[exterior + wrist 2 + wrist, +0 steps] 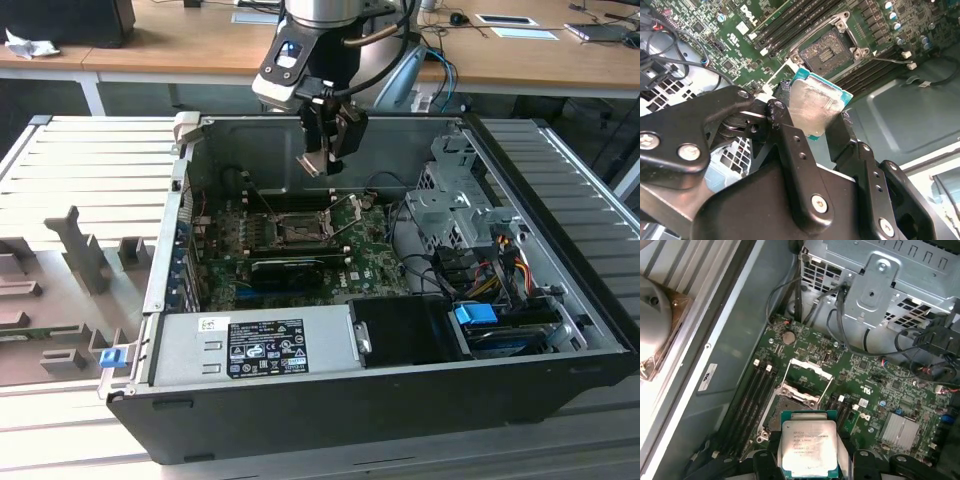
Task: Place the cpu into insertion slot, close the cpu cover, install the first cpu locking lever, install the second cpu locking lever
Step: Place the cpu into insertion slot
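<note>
Cpu [808, 447] clamped between jaws, above uncovered insertion slot [827, 50]

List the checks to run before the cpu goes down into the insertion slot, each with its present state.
1. cpu clamped in the gripper: ok.
2. cpu cover swung open off the insertion slot: ok.
3. insertion slot bare, nothing lying in it: ok.
4. cpu edges squared to the insertion slot: cannot tell.
5. cpu held above the motherboard, touching nothing but the gripper: ok.
</note>
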### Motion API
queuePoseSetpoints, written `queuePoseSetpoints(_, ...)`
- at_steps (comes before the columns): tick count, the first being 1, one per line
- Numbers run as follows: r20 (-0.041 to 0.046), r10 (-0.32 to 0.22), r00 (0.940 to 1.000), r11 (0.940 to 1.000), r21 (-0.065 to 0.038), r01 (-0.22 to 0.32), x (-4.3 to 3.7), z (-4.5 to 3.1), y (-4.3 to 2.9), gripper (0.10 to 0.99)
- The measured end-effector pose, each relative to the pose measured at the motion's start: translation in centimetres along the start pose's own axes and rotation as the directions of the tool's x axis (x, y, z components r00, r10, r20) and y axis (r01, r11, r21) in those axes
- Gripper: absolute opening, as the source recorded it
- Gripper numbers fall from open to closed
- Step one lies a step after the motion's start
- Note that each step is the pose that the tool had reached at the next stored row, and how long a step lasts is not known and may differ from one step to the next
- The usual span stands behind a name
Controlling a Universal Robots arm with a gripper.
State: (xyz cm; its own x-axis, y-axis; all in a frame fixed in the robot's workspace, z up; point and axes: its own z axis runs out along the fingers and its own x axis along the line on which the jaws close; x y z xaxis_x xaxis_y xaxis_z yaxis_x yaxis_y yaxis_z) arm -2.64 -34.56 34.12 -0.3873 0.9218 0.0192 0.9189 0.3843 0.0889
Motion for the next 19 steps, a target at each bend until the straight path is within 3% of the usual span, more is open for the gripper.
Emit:
queuePoseSetpoints(9, 0.0062, 0.071, 0.9975, 0.9975, -0.002, -0.071, 0.00, 0.09, -0.01, 0.529)
queuePoseSetpoints(19, 0.0134, 0.153, 0.9881, 0.9881, -0.004, -0.153, 0.00, 0.24, -0.02, 0.529)
